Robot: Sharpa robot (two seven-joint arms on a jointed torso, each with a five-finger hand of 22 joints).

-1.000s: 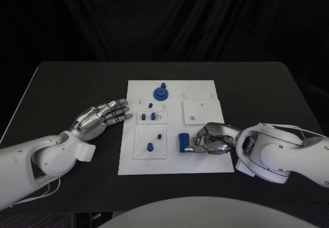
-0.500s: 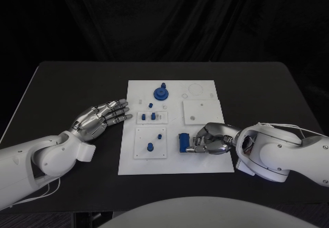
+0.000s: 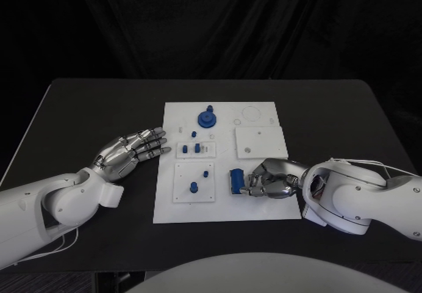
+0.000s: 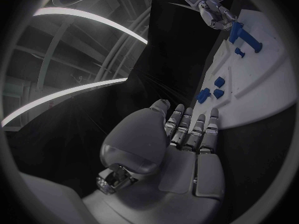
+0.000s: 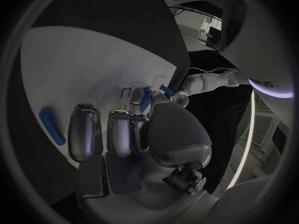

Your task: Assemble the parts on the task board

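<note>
Hidden: right hand (image 3: 271, 178) covers one side of the long blue part (image 3: 236, 181); whether it grips it, cannot tell.
Left hand (image 3: 132, 149): fingers spread, above the desk (image 3: 88, 110).
Task board (image 3: 264, 207): one.

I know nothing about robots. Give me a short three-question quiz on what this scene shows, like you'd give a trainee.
1. True or false: the left robot hand is holding a blue part.
2. Which robot hand is beside the blue oblong part lying on the task board? A) left B) right C) both
3. Fill in: the blue gear stands at the board's ___ end, far from or near the robot.

Key: 1. False; it hovers over the black table beside the board, fingers spread, holding nothing. 2. B; the right robot hand has its fingers curled at that part, though a firm grip cannot be confirmed. 3. Far.
</note>
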